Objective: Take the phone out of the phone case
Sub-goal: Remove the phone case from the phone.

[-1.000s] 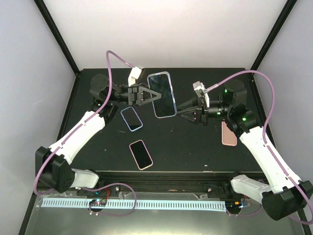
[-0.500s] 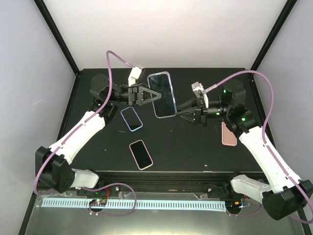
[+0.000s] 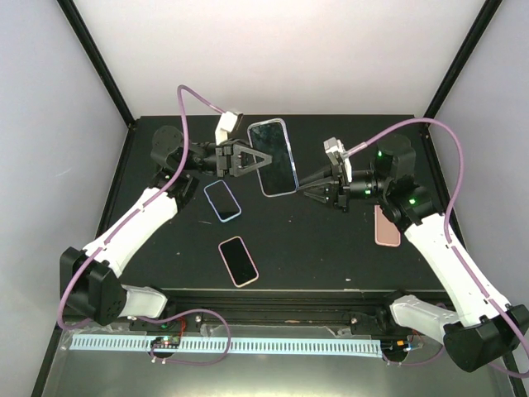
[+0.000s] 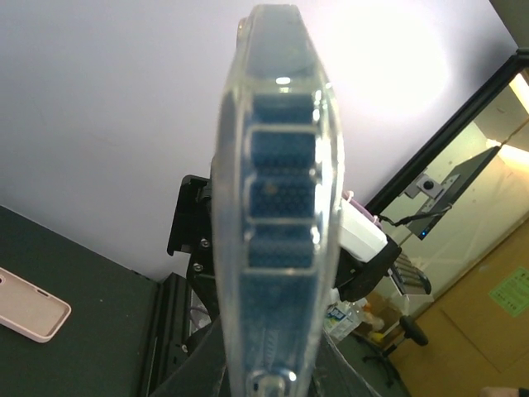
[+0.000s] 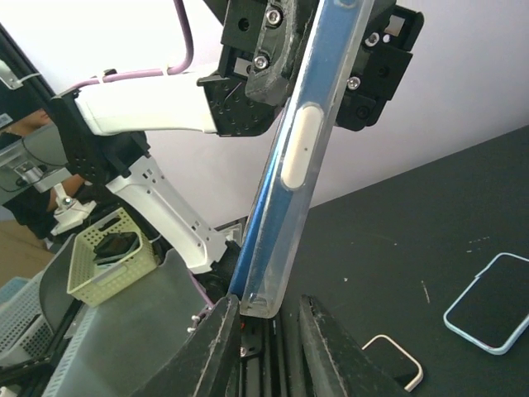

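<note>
Where the left tool (image 3: 266, 160) clamps one long edge of the phone case (image 5: 299, 153), the phone (image 3: 274, 157) sits inside it, held in the air above the bench (image 3: 331, 248) with its screen toward the overhead camera. Opposite, the right tool (image 5: 263, 327) stands open, one finger on each side of the case's far lower corner; I cannot tell whether they touch it. A strip of bench runs beyond the case to the back wall, and the black corner posts stand well apart from both arms. Just on the near side of the left tool lies a blue-rimmed phone (image 3: 222, 200), and nearer the arm bases a pink-rimmed phone (image 3: 238, 260). A pink case (image 3: 386, 227) lies beside the right forearm. Both arms reach forward and bend inward, wrists pointing at each other. The held case is clear with a pale side button, and the phone's blue edge shows through it.
</note>
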Available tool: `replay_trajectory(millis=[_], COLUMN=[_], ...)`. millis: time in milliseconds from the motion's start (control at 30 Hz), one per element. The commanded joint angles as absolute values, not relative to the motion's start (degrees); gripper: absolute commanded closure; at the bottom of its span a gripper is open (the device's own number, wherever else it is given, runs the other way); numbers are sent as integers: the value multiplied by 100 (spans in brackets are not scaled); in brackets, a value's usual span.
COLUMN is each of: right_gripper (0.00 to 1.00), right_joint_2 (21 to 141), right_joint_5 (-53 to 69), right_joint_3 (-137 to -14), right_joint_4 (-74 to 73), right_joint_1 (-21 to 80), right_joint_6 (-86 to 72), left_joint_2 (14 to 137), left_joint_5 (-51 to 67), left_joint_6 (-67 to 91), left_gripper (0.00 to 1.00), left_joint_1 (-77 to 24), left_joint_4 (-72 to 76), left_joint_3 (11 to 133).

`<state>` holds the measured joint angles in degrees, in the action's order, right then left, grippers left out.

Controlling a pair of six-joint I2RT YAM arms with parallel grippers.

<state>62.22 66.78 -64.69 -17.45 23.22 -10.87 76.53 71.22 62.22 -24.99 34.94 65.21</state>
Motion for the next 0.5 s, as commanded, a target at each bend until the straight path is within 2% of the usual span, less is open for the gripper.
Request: replay_trajectory(millis=[0,467], right_gripper=[79,86], right_joint_2=[6399,6798], right_joint_5=[5871,4510], right_joint_3=[-6758,-7039], right_joint_4=[-1955,-2310], right_joint_1=[2355,2339], right_joint_6=[-943,-835], left_joint_2=[7581,7606], left_joint_5=[7129,7249], left_joint_6=[6553,7226], left_gripper=[98,98], left_joint_1=[-2623,-2776], left_joint_4=[4195,5067], left_joint_3=[6571,6522])
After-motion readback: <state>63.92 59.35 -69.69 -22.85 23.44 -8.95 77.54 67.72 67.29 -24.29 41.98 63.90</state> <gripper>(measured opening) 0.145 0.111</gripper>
